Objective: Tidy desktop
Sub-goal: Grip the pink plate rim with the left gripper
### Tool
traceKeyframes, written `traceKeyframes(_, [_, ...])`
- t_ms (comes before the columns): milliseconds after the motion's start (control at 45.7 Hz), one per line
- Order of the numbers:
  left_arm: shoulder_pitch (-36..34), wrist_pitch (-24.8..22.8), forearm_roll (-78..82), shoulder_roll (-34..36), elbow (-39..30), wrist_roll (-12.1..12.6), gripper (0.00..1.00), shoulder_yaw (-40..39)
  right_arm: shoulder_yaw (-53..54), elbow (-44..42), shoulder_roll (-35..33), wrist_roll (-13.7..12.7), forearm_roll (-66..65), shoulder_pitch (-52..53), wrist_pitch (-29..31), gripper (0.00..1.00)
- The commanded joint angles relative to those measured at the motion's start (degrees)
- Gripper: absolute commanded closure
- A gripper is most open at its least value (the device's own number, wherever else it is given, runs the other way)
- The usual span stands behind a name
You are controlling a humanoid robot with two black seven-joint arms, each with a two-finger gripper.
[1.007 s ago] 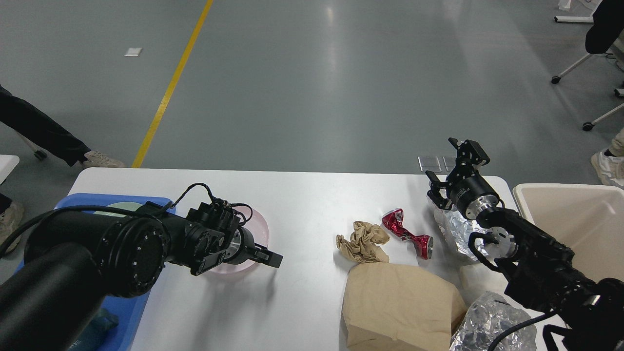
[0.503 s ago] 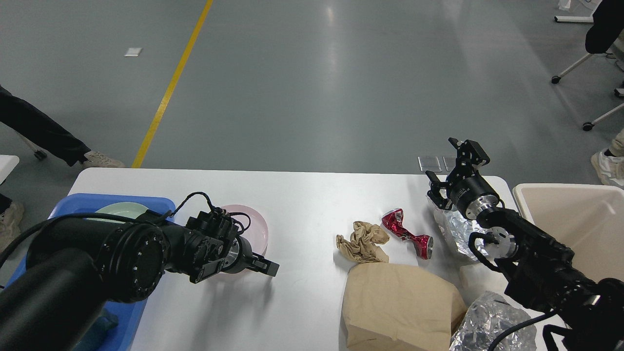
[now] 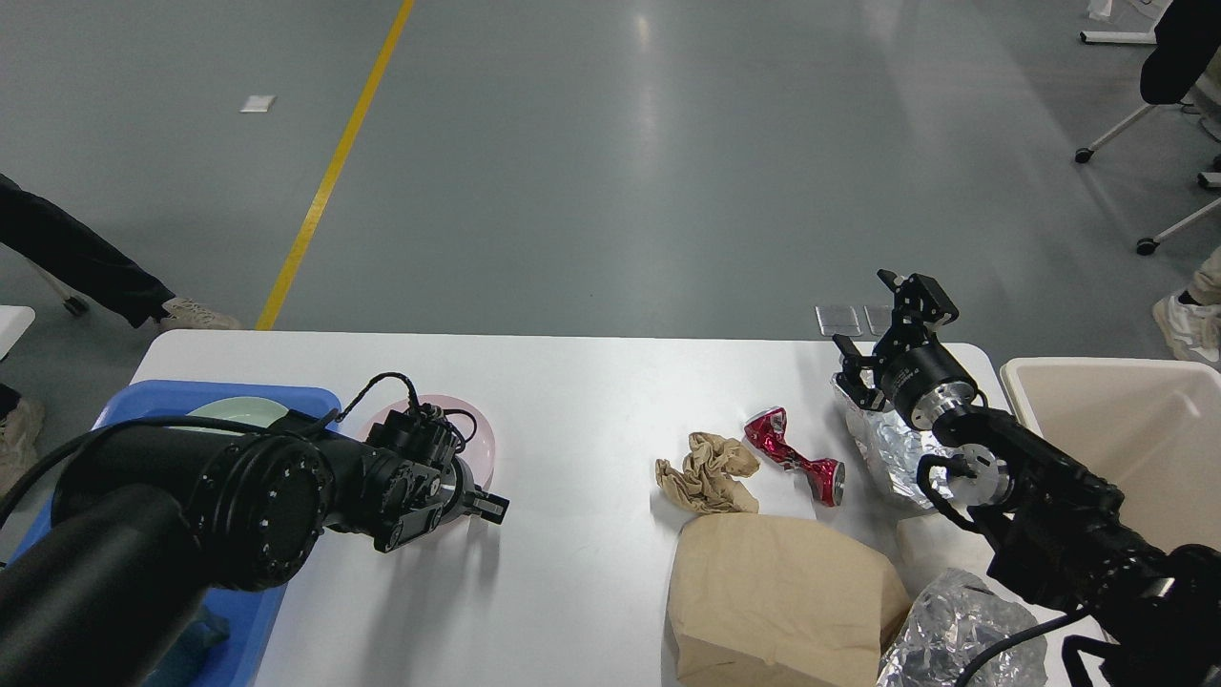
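The white desktop (image 3: 591,391) carries litter on its right half: a crumpled brown paper wad (image 3: 706,472), a crushed red can (image 3: 792,453), crinkled silver foil (image 3: 887,444) and a large brown paper bag (image 3: 782,601). My left gripper (image 3: 488,504) is over the left half. Its fingers stand close together at the near rim of a pink plate (image 3: 472,444), which sits mostly behind the wrist. My right gripper (image 3: 882,324) is open and empty, held above the far end of the foil near the table's back right corner.
A blue tray (image 3: 134,401) with a pale green plate (image 3: 234,412) stands at the left edge. A beige bin (image 3: 1126,429) stands off the right end. More foil (image 3: 954,634) and a white lump (image 3: 930,549) lie under my right arm. A person's leg (image 3: 76,258) is at far left.
My left gripper has drawn back to the left, toward the blue tray, and the pink plate has shifted left with it. The right arm has not moved.
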Motion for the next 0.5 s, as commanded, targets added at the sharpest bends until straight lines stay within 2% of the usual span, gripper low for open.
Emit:
traceKeyframes(0, [0.02, -1.11, -0.01, 0.00, -0.02, 1.40, 0.86, -1.93, 0.00, 0.08, 0.00, 0.00, 0.00, 0.00, 0.00, 0.00])
traceKeyframes(481, [-0.95, -4.01, -0.28, 0.08, 0.06, 2.64, 0.99, -3.16, 0.00, -0.01, 0.00, 0.00, 0.00, 0.00, 0.00, 0.00])
